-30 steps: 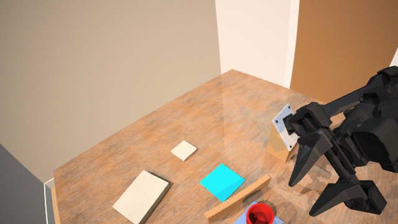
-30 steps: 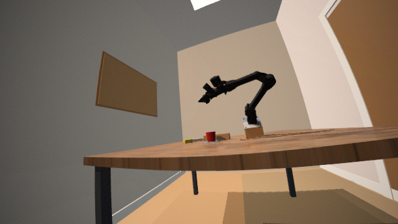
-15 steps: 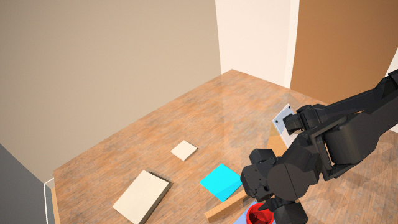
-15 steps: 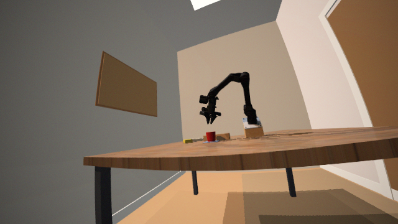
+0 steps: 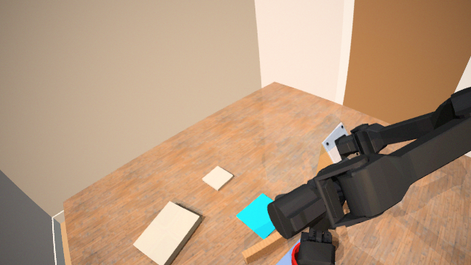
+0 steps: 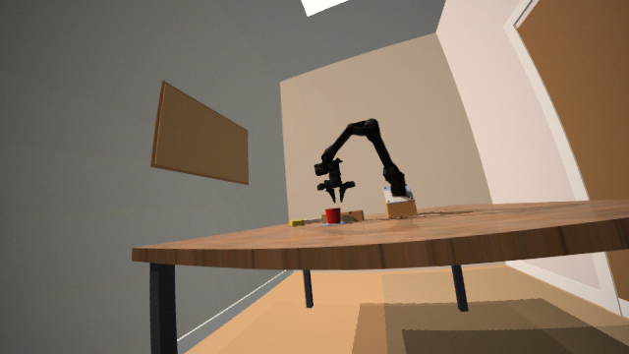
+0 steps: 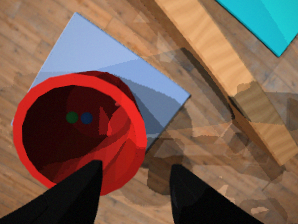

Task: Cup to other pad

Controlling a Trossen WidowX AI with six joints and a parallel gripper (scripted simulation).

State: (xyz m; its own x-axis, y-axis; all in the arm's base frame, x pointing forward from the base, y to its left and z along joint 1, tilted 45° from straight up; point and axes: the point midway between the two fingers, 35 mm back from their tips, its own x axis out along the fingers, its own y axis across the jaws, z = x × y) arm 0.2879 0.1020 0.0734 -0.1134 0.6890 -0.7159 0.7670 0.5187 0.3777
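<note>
The red cup (image 5: 295, 255) (image 6: 333, 215) (image 7: 122, 150) stands upright on the periwinkle-blue pad (image 5: 286, 259) (image 7: 82, 50). A green marble (image 7: 72, 117) and a blue marble (image 7: 86, 118) show inside it. The cyan pad (image 5: 255, 216) (image 7: 272, 19) is bare where it shows, on the far side of a wooden bar from the cup. My gripper (image 6: 338, 202) (image 7: 136, 171) is partly open and empty, pointing down with its fingertips above the cup. In the wrist view one finger overlaps the cup's near rim and the other is off to its right. In the top view the arm hides the fingertips.
The wooden bar (image 5: 262, 251) (image 7: 217, 60) lies between the two pads. A large cream block (image 5: 167, 233) and a small cream block (image 5: 218, 178) lie beyond the cyan pad. A yellow block (image 6: 297, 223) lies left of the cup in the exterior view.
</note>
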